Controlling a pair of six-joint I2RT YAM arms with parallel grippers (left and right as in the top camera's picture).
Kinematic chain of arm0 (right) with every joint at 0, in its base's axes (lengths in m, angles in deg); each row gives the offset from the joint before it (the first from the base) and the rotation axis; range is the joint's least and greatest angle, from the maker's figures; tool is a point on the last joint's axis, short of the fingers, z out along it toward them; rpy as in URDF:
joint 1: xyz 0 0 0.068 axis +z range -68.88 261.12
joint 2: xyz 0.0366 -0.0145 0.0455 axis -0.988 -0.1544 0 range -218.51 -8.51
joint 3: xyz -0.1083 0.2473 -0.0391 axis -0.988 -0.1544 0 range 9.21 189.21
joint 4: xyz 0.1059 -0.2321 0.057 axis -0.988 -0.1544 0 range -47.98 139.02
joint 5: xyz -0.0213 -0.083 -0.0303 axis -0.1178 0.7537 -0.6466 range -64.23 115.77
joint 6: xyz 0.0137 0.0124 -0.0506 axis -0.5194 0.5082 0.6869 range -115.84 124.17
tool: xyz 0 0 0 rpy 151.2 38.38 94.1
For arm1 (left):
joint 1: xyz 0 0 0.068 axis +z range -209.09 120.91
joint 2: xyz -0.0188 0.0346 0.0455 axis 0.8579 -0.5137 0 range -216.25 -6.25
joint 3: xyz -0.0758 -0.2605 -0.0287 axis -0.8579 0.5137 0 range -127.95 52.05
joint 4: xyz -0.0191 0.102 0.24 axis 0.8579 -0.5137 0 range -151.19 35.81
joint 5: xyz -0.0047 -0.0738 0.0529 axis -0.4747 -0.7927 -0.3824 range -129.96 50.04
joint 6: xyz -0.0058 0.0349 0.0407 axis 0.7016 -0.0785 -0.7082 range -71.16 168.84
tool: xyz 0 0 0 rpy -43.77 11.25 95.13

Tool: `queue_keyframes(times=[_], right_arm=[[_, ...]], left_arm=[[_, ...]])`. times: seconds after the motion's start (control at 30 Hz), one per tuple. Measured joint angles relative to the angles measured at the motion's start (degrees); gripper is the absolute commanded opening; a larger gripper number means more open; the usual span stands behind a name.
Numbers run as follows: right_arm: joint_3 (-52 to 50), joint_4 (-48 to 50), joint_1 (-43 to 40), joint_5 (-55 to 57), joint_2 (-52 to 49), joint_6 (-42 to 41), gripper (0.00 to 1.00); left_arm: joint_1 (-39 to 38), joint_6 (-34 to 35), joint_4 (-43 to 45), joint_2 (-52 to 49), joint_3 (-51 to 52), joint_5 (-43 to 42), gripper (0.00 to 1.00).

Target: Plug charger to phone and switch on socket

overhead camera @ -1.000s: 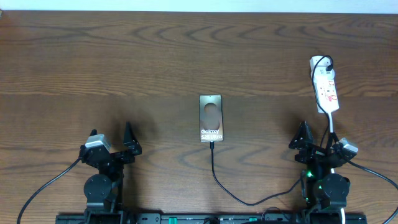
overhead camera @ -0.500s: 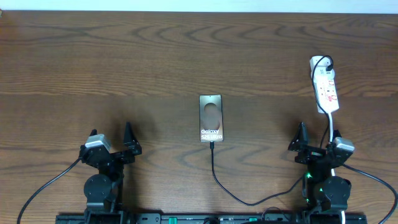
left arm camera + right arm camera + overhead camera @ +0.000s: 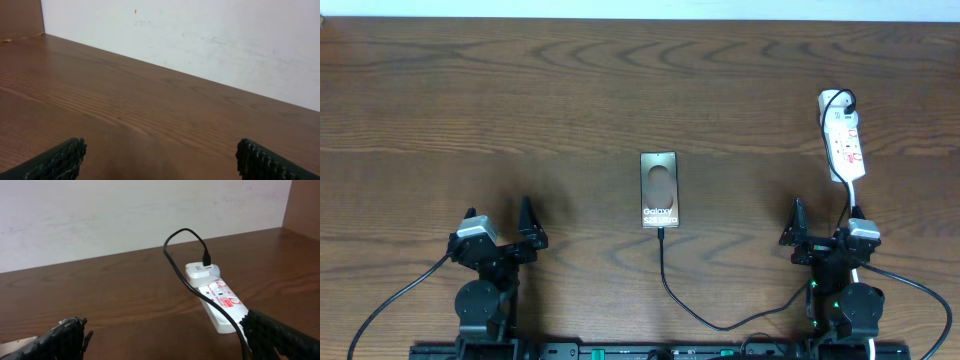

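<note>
The phone (image 3: 659,190) lies flat mid-table, a dark slab with white "Galaxy" lettering. The charger's thin black cable (image 3: 672,290) meets the phone's near edge, curves right under the right arm and climbs to its white plug head (image 3: 833,100) at the far end of the socket (image 3: 844,145). In the right wrist view the socket (image 3: 220,303) lies ahead to the right, with the plug head (image 3: 201,271) and the looping cable (image 3: 173,262). My right gripper (image 3: 167,340) (image 3: 823,225) is open and empty, just short of the socket. My left gripper (image 3: 160,165) (image 3: 500,218) is open over bare wood.
The brown wooden table (image 3: 520,90) ends at a white wall (image 3: 210,35) along its far edge. The socket's thick white cord (image 3: 853,200) runs down beside the right arm.
The right wrist has turned and shifted slightly left, so its fingers now sit squarer to the table. The left arm, phone and cable have not moved.
</note>
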Motion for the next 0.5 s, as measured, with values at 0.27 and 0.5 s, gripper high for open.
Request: queue_keyframes(times=[0.27,0.5], right_arm=[[0.00,0.02,-0.74,-0.17,0.00,0.02,0.99],[0.00,0.02,-0.74,-0.15,0.00,0.04,0.99]], left_arm=[[0.00,0.00,0.00,0.00,0.00,0.00,0.98],[0.00,0.00,0.00,0.00,0.00,0.00,0.98]])
